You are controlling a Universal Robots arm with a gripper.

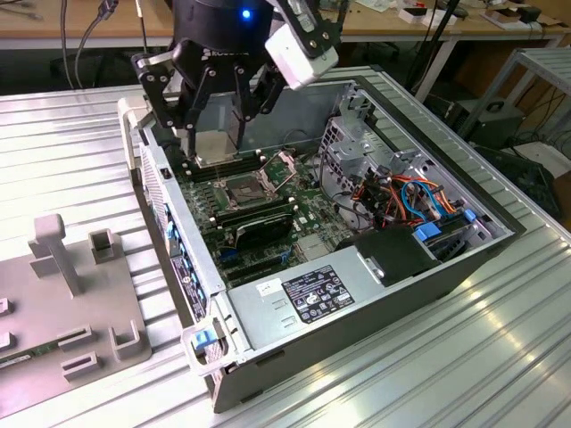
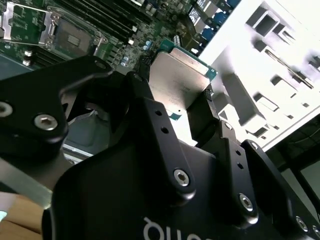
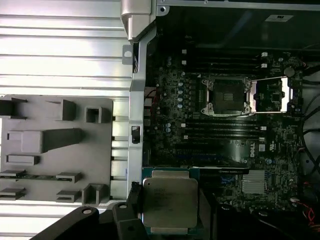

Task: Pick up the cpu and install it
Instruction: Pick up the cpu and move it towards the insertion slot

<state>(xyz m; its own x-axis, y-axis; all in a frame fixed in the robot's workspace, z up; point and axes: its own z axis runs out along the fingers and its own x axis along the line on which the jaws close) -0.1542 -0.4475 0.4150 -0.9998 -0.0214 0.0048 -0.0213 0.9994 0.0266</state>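
Desk: Black gripper [image 2: 175, 107] links crowd the second wrist view. What is it holding?

Photographer: Its fingers are clamped on two opposite edges of the cpu [image 2: 182, 75]. The silver top faces the wrist cameras, with a green rim showing.

Desk: Where does that put the cpu?

Photographer: Held up off the board [image 1: 308, 214], inside the open case [image 1: 357, 312], close to the case wall [image 1: 156, 183] that runs beside the gripper.

Desk: And the socket?

Photographer: The socket [image 3: 223, 95] lies below the gripper and off to one side, not under the cpu. Its metal frame [image 3: 272, 95] is swung open next to it.

Desk: Anything between them?

Photographer: Memory sticks [image 3: 220, 127] run across the board between the held cpu and the socket. Past the socket from the gripper sit a drive cage [image 1: 357, 134] and a tangle of orange and blue cables [image 1: 401, 192]. Outside the case wall, a grey fixture plate [image 3: 55, 145] rests on the ribbed table [image 1: 500, 357].
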